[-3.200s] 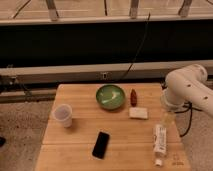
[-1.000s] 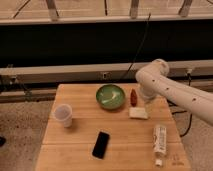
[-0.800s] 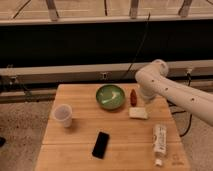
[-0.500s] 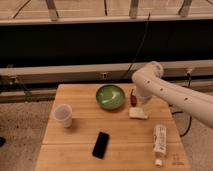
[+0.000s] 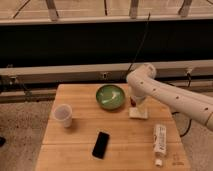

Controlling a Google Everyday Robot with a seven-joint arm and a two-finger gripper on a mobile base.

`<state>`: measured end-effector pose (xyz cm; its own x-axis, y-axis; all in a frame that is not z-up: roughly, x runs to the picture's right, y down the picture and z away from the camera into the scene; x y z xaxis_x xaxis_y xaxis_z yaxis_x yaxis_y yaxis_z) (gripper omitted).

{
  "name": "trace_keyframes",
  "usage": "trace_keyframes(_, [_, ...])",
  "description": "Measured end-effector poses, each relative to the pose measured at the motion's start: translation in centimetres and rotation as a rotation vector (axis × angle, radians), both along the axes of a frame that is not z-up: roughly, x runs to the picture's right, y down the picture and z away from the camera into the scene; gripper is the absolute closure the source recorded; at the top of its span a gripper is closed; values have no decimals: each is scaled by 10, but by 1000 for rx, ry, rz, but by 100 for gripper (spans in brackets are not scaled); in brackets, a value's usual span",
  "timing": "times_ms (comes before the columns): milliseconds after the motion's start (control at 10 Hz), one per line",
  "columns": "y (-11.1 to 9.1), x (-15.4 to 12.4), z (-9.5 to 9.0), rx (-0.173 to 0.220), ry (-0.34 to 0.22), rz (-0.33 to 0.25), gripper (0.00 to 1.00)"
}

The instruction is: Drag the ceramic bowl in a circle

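1. The ceramic bowl (image 5: 110, 96) stands on the table (image 5: 125, 131), near the far edge and about in the middle of its width.
2. The hand (image 5: 136, 102) is well above the table, just beside the right rim of the bowl. The arm (image 5: 170, 97) reaches in from the right side.
3. The hand is open and holds nothing. I cannot tell if it touches the bowl; it seems a little apart from the rim.
4. A white block (image 5: 138, 113) lies just in front of the hand. A tube (image 5: 159, 138) lies further to the right front.
5. A plastic cup (image 5: 63, 115) stands at the left, well apart from the bowl, and a black phone (image 5: 101, 144) lies near the front.
6. In my judgement the task is at its beginning: the approach is nearly done, but the bowl is not yet gripped.
7. What is left is to take the rim and drag the bowl in a full circle.
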<state>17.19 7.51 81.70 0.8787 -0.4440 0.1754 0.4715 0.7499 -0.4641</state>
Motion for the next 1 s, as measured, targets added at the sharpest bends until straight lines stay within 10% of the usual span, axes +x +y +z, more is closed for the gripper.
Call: trace_keyframes(1000, [20, -14, 36, -46, -36, -50, 20])
